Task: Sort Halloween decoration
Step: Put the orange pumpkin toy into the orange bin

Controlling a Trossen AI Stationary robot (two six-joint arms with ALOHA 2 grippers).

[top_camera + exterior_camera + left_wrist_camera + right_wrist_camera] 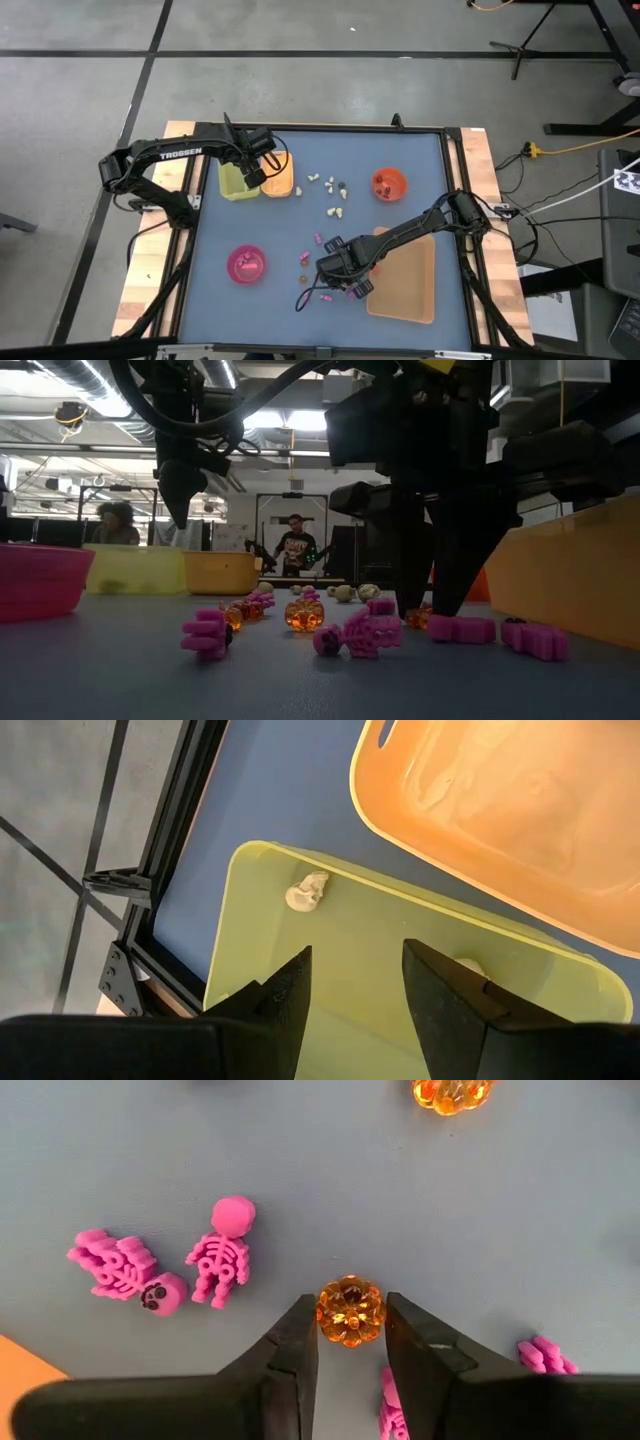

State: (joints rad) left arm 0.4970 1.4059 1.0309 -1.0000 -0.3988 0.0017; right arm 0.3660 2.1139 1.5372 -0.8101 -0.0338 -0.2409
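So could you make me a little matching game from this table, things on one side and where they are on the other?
Things:
1. amber pumpkin
2. cream-white trinket
3. left gripper
4. pink bowl

Places:
A. inside the green tray
B. above the green tray
C. on the table, apart from both grippers
D. between the right gripper fingers

Pairs: 1-D, 2-A, 3-B, 4-C

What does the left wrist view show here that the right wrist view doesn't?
Only the left wrist view shows the green tray holding a cream-white trinket, the orange tray beside it, and the open left end effector over the green tray. Only the right wrist view shows the right end effector bracketing an orange pumpkin, with pink skeletons nearby. Both show the blue tabletop.
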